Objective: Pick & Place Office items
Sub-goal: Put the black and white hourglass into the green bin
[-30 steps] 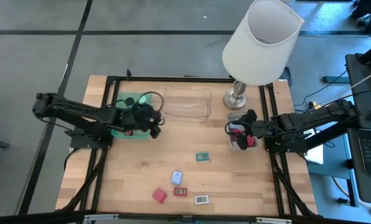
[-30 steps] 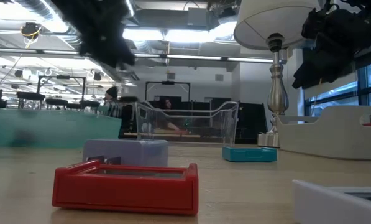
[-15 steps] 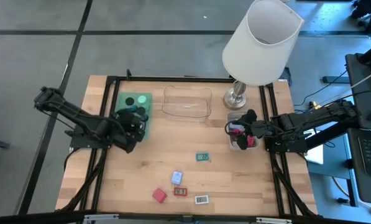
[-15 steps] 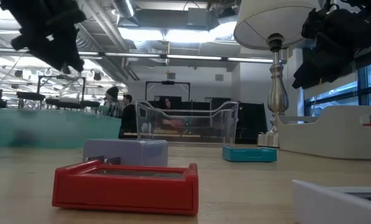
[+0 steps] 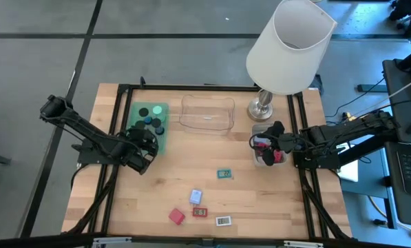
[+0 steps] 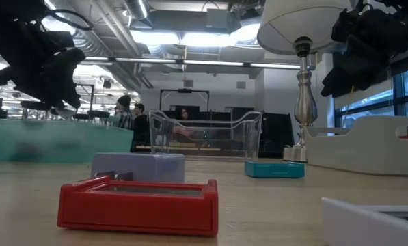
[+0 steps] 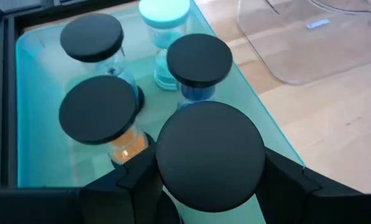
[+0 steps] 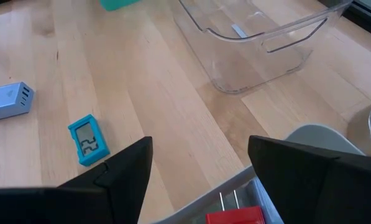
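The left tool [image 7: 204, 186] is at a black-capped cylinder [image 7: 210, 154], its two fingers part open and not closed on it; only the left wrist view shows this, the high view showing just the tool [image 5: 142, 146] at the near edge of the green tray [image 5: 161, 141]. The same wrist view shows four more cylinders standing in that tray [image 7: 260, 118], three black-capped and one with a pale green top [image 7: 164, 11]. The right tool [image 5: 261, 143] hovers over the grey tray [image 5: 282, 159] with fingers apart and nothing between them; its wrist view shows a red block [image 8: 235, 216] below. In the high view the remaining office items lie on open tabletop [image 5: 281, 200] toward the front edge: a teal rectangle [image 5: 224, 173], a blue block [image 5: 196, 196], a red block [image 5: 176, 216] and two small flat pieces. The clear tray [image 5: 207, 114] stands between the green tray and the lamp [image 5: 288, 48].
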Tool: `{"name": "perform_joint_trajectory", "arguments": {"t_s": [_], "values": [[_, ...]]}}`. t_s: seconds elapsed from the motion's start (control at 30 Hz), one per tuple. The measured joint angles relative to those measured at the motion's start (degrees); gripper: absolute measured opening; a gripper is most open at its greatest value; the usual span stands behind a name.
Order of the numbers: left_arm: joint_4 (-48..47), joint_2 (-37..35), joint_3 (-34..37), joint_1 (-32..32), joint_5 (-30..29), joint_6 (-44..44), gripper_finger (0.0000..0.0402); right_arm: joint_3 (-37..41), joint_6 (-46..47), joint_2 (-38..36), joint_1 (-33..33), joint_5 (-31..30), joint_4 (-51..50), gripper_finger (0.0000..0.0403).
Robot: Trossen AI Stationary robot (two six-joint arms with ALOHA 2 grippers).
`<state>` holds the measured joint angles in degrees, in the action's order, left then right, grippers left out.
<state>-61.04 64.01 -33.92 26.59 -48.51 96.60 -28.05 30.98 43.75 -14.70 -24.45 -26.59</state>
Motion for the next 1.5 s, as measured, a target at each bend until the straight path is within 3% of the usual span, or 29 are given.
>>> {"name": "perform_joint_trajectory", "arguments": {"t_s": [0.67,1.5], "values": [[3.33,-0.02,-3.2,-0.07,1.14,-12.13,0.0209,0.0,0.0,0.0,0.0,0.0,0.0,0.0268],[6.72,10.03,-3.42,-0.07,3.04,-7.32,0.0209,0.0,0.0,0.0,0.0,0.0,0.0,0.0268]]}}
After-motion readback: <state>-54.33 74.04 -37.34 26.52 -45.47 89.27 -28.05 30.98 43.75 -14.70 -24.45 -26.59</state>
